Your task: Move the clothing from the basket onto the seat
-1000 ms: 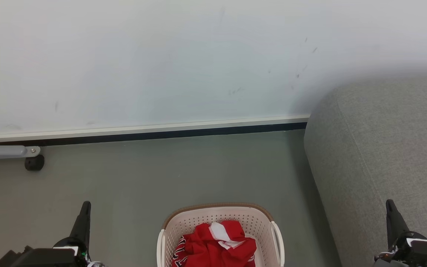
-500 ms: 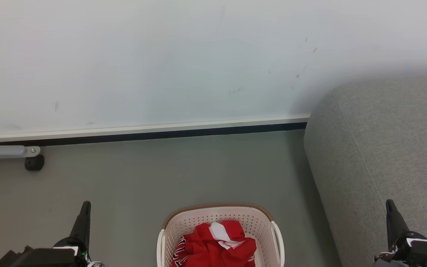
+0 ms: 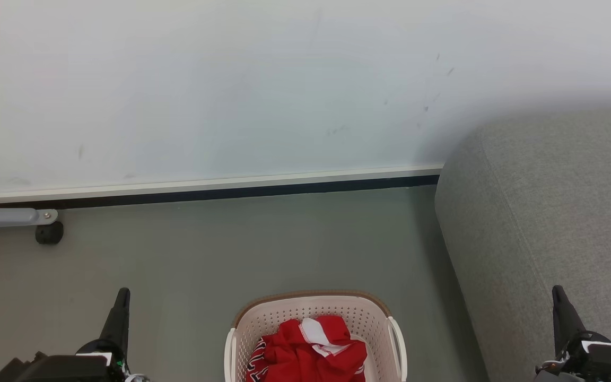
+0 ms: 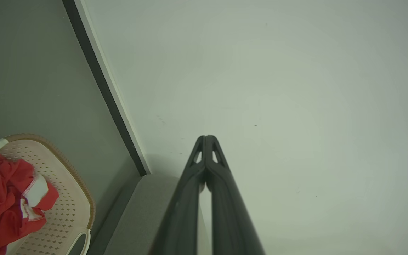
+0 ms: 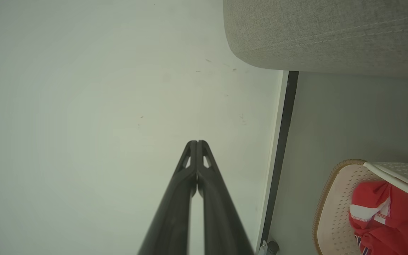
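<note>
**Down low, either side: shut tight, holding nothing**

At the lower left of the head view the left gripper (image 3: pixel 123 293) points up the picture, its two long dark fingers so close that they read as one spike. In the left wrist view those fingers (image 4: pixel 190 198) meet at the tips, with only a thin slit further down, and nothing is caught between them. At the lower right the right gripper (image 3: pixel 557 291) stands the same way, and in the right wrist view its fingers (image 5: pixel 175 205) are likewise pressed together at the tips and empty.

Between the two grippers, and apart from both, a cream-white perforated plastic laundry basket (image 3: pixel 284 317) with a brown rim and white loop handles stands at the bottom middle of the head view, cut off by the lower edge. Inside the basket lies the clothing (image 3: pixel 305 353), a crumpled heap of bright red soft fabric with white trim showing on top and a patch of black-and-white marking at its lower left edge.

To the robot's right of the basket, near but not touching it, rises the seat (image 3: pixel 549 212), a large grey woven-fabric cushion with rounded edges and a stitched seam. The right gripper shows against its fabric. No clothing lies on the seat.

Basket and seat rest on a plain grey-green floor (image 3: pixel 231 249). Beyond it a white skirting (image 3: pixel 204 184) with a dark band beneath runs along a pale, lightly scuffed wall (image 3: pixel 231 79). At the far left a grey metal leg (image 3: pixel 3 217) ends in a black caster (image 3: pixel 49 232).
</note>
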You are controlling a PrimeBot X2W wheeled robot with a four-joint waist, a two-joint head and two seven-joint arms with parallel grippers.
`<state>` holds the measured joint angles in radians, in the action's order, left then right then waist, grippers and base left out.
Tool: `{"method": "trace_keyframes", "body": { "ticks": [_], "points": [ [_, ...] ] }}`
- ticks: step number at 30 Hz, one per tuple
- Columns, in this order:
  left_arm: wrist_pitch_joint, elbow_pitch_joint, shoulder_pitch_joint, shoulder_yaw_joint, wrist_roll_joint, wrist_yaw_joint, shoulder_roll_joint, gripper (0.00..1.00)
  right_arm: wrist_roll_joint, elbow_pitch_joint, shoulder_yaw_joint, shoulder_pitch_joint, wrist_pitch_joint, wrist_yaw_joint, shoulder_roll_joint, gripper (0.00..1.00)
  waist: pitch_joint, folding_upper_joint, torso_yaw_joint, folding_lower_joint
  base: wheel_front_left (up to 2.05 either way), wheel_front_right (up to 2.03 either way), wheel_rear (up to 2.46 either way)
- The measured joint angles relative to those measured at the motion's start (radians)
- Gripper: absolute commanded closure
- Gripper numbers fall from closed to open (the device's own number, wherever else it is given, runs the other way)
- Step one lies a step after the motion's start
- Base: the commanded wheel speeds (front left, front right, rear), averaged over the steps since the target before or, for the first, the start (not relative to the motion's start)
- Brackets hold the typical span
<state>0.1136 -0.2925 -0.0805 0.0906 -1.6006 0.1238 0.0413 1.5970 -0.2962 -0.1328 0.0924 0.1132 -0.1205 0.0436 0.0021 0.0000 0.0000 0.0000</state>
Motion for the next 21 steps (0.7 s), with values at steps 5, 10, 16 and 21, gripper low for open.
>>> {"method": "trace_keyframes", "body": {
  "ticks": [5,10,16,21],
  "points": [
    [0.0,0.0,0.0,0.0,0.0,0.0,0.0,1.0,0.0,0.0,0.0,0.0,0.0,0.0,0.0,1.0,0.0,0.0,0.0,0.0,0.0,0.0,0.0],
    [0.0,0.0,0.0,0.0,0.0,0.0,0.0,1.0,0.0,0.0,0.0,0.0,0.0,0.0,0.0,1.0,0.0,0.0,0.0,0.0,0.0,0.0,0.0],
    [0.0,0.0,0.0,0.0,0.0,0.0,0.0,1.0,0.0,0.0,0.0,0.0,0.0,0.0,0.0,1.0,0.0,0.0,0.0,0.0,0.0,0.0,0.0],
    [0.0,0.0,0.0,0.0,0.0,0.0,0.0,1.0,0.0,0.0,0.0,0.0,0.0,0.0,0.0,1.0,0.0,0.0,0.0,0.0,0.0,0.0,0.0]
  ]
}}
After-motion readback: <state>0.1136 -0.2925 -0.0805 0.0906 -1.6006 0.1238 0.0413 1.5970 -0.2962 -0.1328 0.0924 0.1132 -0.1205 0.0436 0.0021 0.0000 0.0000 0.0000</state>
